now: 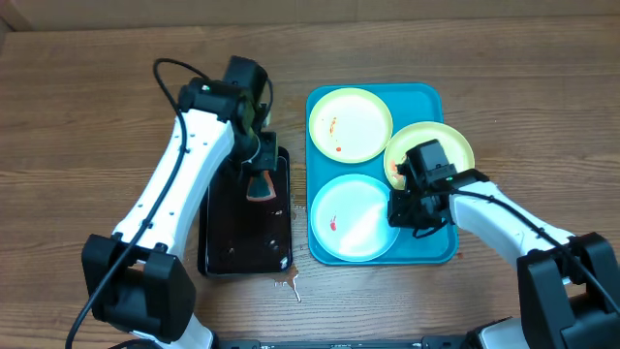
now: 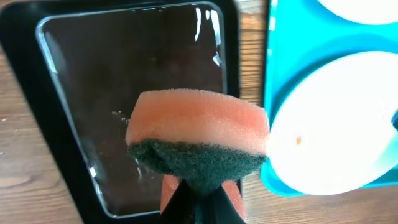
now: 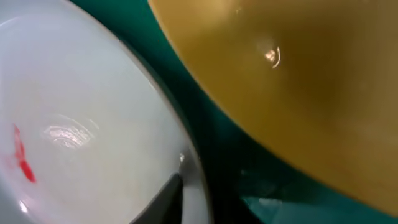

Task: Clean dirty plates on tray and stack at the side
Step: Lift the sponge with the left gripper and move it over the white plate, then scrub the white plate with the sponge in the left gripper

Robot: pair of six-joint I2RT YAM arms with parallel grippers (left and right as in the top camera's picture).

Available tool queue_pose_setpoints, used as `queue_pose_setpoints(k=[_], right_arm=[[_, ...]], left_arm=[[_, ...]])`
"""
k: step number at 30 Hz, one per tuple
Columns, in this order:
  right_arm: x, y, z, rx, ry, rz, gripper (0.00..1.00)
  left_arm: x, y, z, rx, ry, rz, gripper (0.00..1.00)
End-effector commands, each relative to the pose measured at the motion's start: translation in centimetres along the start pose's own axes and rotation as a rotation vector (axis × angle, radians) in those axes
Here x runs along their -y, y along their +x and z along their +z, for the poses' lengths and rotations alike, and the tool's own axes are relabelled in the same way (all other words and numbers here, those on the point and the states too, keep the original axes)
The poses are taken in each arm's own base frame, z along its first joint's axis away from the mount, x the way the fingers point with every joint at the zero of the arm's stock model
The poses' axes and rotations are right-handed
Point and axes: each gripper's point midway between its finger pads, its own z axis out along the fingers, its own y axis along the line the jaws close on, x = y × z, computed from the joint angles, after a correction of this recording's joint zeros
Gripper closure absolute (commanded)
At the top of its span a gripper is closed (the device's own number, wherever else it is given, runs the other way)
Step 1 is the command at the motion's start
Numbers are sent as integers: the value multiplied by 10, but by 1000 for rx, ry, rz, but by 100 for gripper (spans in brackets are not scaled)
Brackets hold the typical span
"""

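**Surroundings.** A wooden table (image 1: 87,107) carries a black tray (image 1: 223,242) on the left and the turquoise tray (image 1: 426,92) just beside it on the right. The black tray holds a shallow film of liquid. A small wet patch (image 1: 289,283) lies on the table near its front corner.

**Task items.** All three plates are at the turquoise tray.
- The upper plate (image 1: 349,124) lies flat in the far left part, with orange smears.
- The lower plate (image 1: 349,223) lies flat in the near part, with a red smear (image 1: 333,224).
- The third plate (image 1: 448,139) sits tilted over the tray's right rim. The right arm partly covers it.

**Left arm.** It reaches forward over the black tray. The left gripper (image 2: 202,196) is clamped on an orange sponge (image 2: 199,134) with a dark green scouring face. The sponge is held above the liquid, clear of the turquoise tray.

**Right arm.** It bends in from the near right. The right gripper (image 1: 412,208) is at the right edge of the lower plate, under the third plate's near edge. The wrist view shows two dark fingertips (image 3: 163,200), one on each side of the lower plate's rim. The jaws are slightly apart and closing.
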Motion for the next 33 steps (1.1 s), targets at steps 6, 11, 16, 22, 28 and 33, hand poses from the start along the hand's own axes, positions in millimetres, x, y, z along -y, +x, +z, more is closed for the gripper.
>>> queue_pose_setpoints(k=[6,11,16,22,28,33], right_arm=[[27,-9,0,67,137,187,96],[27,-9,0,66,137,187,96],[27,-9,0,65,137,187,96],[27,-8,0,65,137,187,96],[28,-6,0,55,142,189,96],[28,-6,0,55,141,189,96]], left_arm=[[66,-17,-13,139,129,163,96],[120,-21,2,176,241,202,96],[156,-5,47,69,257,165,96],[161,16,109,-110,208,111,96],[134,33,144,-224,83,79,96],[113,32,145,-215,-33,83,96]])
